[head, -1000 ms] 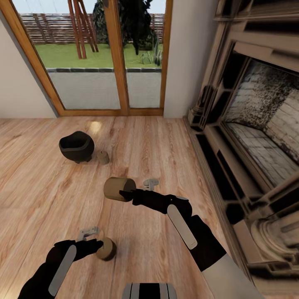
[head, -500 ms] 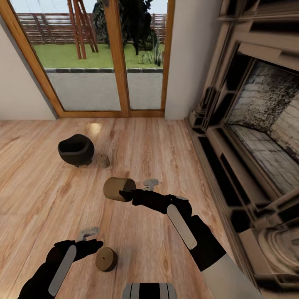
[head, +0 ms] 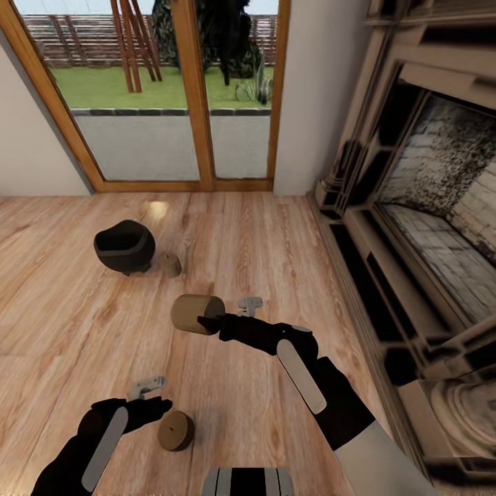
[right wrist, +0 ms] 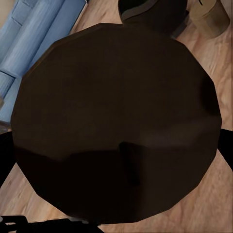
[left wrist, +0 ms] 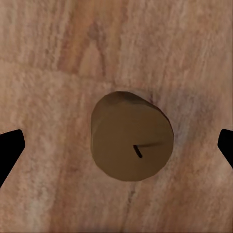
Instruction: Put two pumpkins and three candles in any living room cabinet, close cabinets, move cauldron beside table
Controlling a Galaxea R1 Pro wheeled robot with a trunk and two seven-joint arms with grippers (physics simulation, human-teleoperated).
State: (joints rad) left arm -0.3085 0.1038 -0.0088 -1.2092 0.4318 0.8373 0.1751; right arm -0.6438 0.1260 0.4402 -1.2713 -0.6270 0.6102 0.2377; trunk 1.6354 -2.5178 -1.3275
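My right gripper (head: 224,311) is shut on a beige candle (head: 196,313) held sideways above the wood floor; in the right wrist view its dark end (right wrist: 116,121) looms large. My left gripper (head: 153,397) is open just above a second candle (head: 176,430) that stands on the floor; the left wrist view has this candle (left wrist: 131,141) upright between the spread fingertips (left wrist: 9,150). A third candle (head: 171,264) stands beside the black cauldron (head: 124,246) further ahead on the left. The pumpkins, cabinet and table are out of view.
A large stone fireplace (head: 413,227) runs along the right side. Wood-framed glass doors (head: 172,103) close off the far wall. A blue sofa (right wrist: 34,34) lies beyond the cauldron (right wrist: 153,12) in the right wrist view.
The candle by my left gripper left the fingers and dropped to the floor, where it now stands. My right gripper has kept its candle. The view shifted slightly.
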